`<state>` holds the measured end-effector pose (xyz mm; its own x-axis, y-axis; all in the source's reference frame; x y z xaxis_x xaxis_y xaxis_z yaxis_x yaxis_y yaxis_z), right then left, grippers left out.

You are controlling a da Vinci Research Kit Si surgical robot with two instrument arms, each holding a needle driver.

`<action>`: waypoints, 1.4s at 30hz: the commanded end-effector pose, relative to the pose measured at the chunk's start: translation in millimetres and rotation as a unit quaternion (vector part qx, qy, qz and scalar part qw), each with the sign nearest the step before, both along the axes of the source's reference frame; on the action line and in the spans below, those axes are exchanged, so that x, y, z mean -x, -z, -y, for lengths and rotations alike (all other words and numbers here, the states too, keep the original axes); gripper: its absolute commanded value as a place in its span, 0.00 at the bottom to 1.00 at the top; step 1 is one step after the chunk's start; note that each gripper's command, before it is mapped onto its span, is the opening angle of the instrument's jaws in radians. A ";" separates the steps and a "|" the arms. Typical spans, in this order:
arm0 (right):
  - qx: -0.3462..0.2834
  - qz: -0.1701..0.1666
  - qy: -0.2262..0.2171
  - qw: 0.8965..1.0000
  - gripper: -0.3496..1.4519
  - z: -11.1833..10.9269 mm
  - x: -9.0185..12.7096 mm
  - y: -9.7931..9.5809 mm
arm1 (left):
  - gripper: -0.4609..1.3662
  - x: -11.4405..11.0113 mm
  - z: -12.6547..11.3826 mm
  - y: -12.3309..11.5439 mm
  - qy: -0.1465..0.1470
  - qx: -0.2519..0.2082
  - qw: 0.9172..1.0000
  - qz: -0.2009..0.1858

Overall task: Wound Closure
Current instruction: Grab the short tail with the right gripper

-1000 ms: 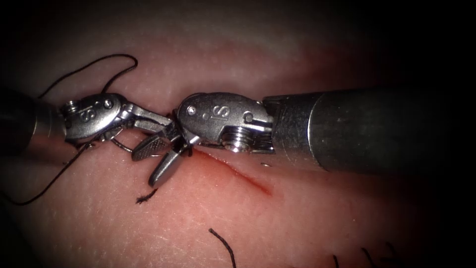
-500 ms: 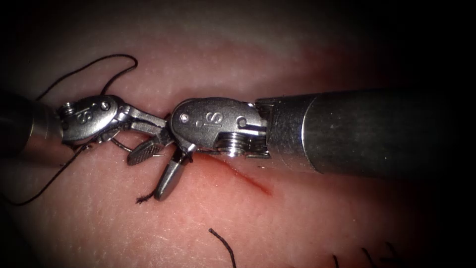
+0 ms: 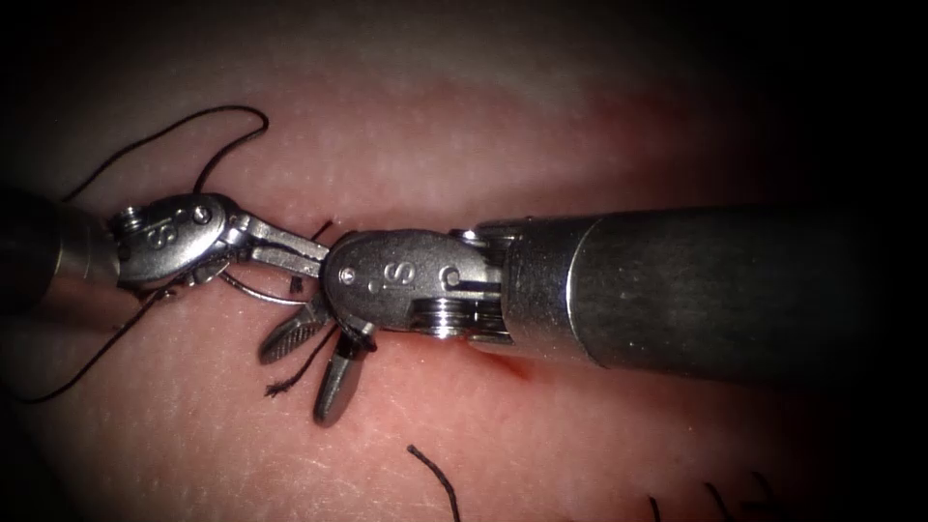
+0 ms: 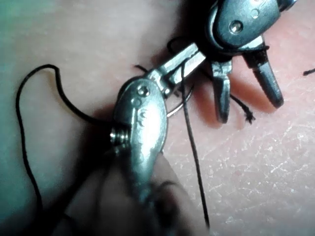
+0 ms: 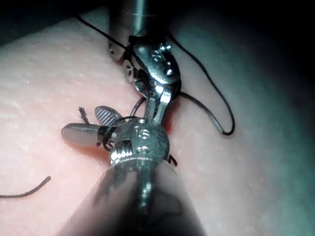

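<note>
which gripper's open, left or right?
The right gripper: its jaws are spread over the frayed thread end. The left gripper is shut on the needle.

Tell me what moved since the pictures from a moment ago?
The right tool slid left along the cut, its open fingers swinging down astride the frayed thread end, holding nothing. It now covers most of the red fluid. The left tool stayed put, shut on the needle. The thread loop and the tissue look unchanged.
</note>
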<state>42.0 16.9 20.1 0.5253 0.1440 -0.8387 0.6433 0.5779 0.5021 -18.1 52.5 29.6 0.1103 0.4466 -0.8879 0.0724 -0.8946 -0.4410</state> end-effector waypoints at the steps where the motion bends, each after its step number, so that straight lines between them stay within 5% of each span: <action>1: 0.004 0.000 0.002 1.000 0.51 0.0 0.0 0.0 | 0.06 0.0 0.0 0.0 -0.001 0.003 1.000 0.000; 11: 0.060 0.057 0.070 0.994 0.18 2.4 -0.5 -1.6 | 0.06 -0.6 0.2 0.0 -0.003 0.004 1.000 0.002; 16: 0.063 0.059 0.072 0.994 0.00 2.6 -0.5 -1.9 | 0.06 -0.7 0.3 0.0 -0.004 0.004 1.000 0.002; 25: 0.082 0.041 0.066 0.994 0.00 0.3 -0.2 -0.8 | 0.06 -0.8 0.7 -0.3 -0.004 0.007 1.000 0.001; 42: 0.046 -0.018 -0.033 0.998 0.00 -2.5 2.6 0.1 | 0.06 -1.4 1.3 -0.2 -0.005 0.008 1.000 0.001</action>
